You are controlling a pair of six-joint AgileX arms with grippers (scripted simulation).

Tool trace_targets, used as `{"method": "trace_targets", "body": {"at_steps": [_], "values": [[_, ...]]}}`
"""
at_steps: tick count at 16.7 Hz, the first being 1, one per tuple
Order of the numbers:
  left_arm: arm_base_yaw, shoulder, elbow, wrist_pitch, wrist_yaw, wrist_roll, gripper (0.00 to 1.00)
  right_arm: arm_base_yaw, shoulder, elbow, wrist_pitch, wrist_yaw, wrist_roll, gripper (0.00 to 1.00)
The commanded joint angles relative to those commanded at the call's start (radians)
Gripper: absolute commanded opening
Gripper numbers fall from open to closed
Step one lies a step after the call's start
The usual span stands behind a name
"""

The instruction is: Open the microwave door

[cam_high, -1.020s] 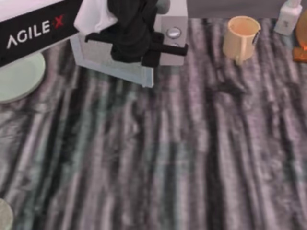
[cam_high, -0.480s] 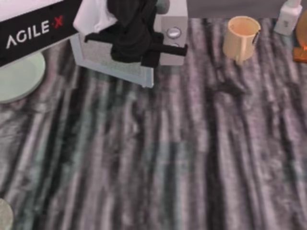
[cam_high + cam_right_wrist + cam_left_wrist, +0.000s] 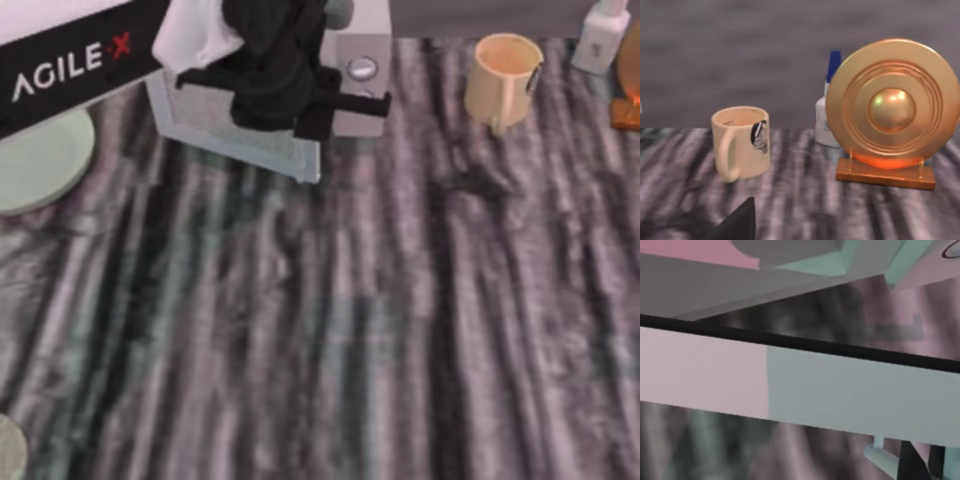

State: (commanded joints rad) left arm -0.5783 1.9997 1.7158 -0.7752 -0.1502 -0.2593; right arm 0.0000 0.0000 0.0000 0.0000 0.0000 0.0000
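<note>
Left gripper [image 3: 300, 115] is hovering at the front of the microwave [image 3: 362, 40], at the free edge of the microwave door [image 3: 235, 140]; whether its fingers are parted or closed, I cannot tell (the dark arm is covering them from above). That door is standing swung out at an angle from the oven, at the table's far left of centre. A cream mug [image 3: 503, 78] is sitting to the right, well apart. My right arm is staying out of the top view.

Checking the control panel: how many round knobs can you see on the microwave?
1: a silver knob on the microwave panel at the top view's far edge, right of the door. The left arm may hide another.
</note>
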Motion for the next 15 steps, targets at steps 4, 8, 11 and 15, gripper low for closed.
{"method": "trace_targets", "body": {"at_steps": [4, 8, 11, 15], "values": [[0.0, 0.0, 0.0, 0.0, 0.0, 0.0, 0.0, 0.0, 0.0, 0.0, 0.0, 0.0, 0.0, 1.0], [-0.006, 0.003, -0.002, 0.0, 0.006, -0.004, 0.0, 0.0, 0.0, 0.0, 0.0, 0.0, 0.0, 1.0], [0.002, -0.021, -0.032, 0.013, 0.016, 0.027, 0.0, 0.0, 0.0, 0.0, 0.0, 0.0, 0.0, 1.0], [0.023, -0.076, -0.109, 0.044, 0.058, 0.104, 0.0, 0.0, 0.0, 0.0, 0.0, 0.0, 0.0, 1.0]]}}
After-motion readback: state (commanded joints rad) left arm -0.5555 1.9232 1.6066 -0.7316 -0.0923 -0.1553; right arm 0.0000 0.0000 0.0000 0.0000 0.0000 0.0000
